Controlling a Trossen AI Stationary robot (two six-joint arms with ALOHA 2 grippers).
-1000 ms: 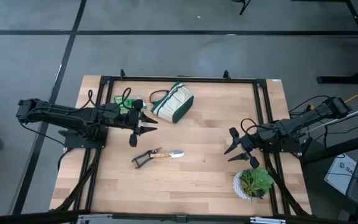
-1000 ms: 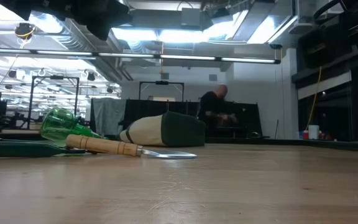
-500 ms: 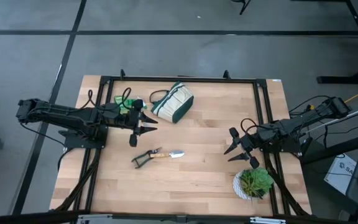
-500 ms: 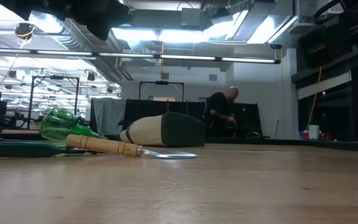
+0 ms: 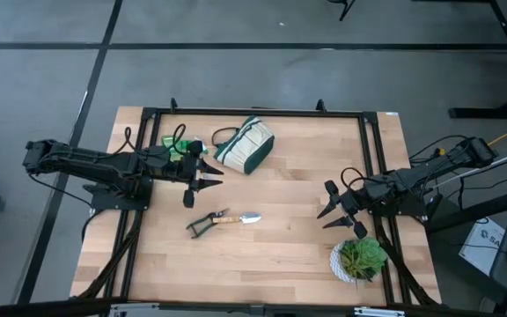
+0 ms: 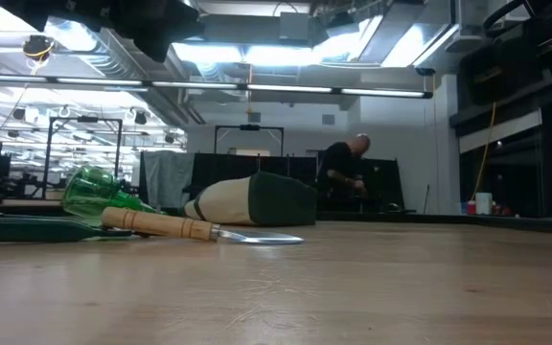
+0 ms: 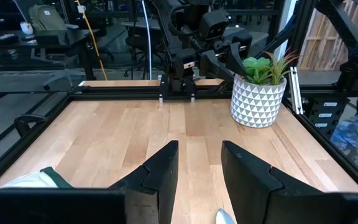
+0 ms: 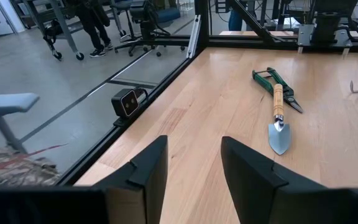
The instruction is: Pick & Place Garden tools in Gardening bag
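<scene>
Your open left pincer point(image 5: 211, 173) hovered well above the table, to one side of the trowel point(image 5: 233, 218), lying left-right; the open right pincer point(image 5: 328, 208) sat farther.

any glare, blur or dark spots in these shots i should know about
Low view: bright ceiling lights wash out the upper part, and the trowel blade glints. The nearest stretch of table is soft, and the person far behind is dim and small. High view: even light, faint shadows. Wrist views: each gripper's own fingers show as dark, slightly blurred shapes up close.
</scene>
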